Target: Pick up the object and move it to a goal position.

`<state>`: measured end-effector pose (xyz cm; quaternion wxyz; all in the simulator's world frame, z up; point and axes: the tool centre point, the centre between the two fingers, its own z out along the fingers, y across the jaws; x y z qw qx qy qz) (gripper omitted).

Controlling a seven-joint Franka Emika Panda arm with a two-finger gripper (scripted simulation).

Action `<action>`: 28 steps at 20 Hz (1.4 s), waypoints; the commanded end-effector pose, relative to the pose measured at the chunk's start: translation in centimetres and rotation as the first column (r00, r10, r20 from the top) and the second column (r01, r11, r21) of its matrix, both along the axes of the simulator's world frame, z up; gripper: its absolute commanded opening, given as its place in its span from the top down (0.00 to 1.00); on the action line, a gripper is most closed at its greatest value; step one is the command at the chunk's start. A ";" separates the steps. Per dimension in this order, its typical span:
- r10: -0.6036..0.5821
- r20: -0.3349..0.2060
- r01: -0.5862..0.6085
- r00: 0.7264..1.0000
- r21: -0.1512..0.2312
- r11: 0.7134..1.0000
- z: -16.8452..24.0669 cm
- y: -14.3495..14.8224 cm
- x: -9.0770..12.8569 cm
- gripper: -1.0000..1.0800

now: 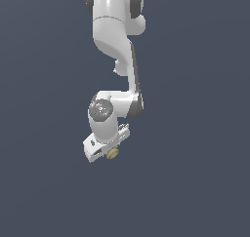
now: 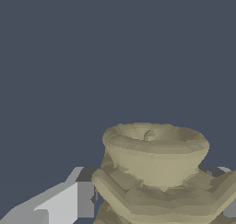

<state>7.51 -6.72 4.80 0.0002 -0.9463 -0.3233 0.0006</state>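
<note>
While arm bent downward, pincer [image 1: 110,150] around object [image 1: 113,153].

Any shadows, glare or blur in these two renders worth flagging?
Exterior view: flat, even light, no cast shadows on the plain backdrop; the object at the gripper is tiny and low in detail. Wrist view: the object fills the lower middle and right of the frame, faceted and blocky, cropped at the edge; no glare.

Exterior view looks from afar, seemingly downward; wrist view sits close against the shared object [image 2: 154,172].
</note>
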 end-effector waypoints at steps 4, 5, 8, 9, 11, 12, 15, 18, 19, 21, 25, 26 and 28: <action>0.001 0.001 -0.001 1.000 0.000 1.000 2.2 1.6 -0.7 1.00; 0.000 0.001 0.000 1.000 -0.001 1.000 2.7 2.0 -0.9 1.00; 0.000 0.001 0.000 1.000 -0.001 1.000 4.6 3.4 -1.6 1.00; 0.000 0.001 0.000 1.000 -0.001 1.000 5.4 4.0 -1.8 1.00; 0.001 0.001 -0.001 1.000 -0.001 1.000 7.1 5.3 -2.4 1.00; 0.001 0.001 -0.001 1.000 -0.001 1.000 8.0 6.0 -2.7 1.00; 0.001 0.001 -0.001 1.000 -0.002 1.000 11.0 8.1 -3.7 1.00; 0.001 0.001 -0.001 1.000 -0.002 1.000 13.9 10.3 -4.7 1.00; 0.001 0.001 -0.001 1.000 -0.002 1.000 14.9 11.1 -5.0 1.00; 0.001 0.001 -0.001 1.000 -0.002 1.000 16.9 12.5 -5.7 1.00; 0.001 0.001 -0.001 1.000 -0.003 1.000 20.8 15.4 -7.0 1.00; 0.001 0.001 -0.001 1.000 -0.003 1.000 21.8 16.1 -7.3 1.00; 0.001 0.001 -0.001 1.000 -0.003 1.000 23.8 17.6 -7.9 1.00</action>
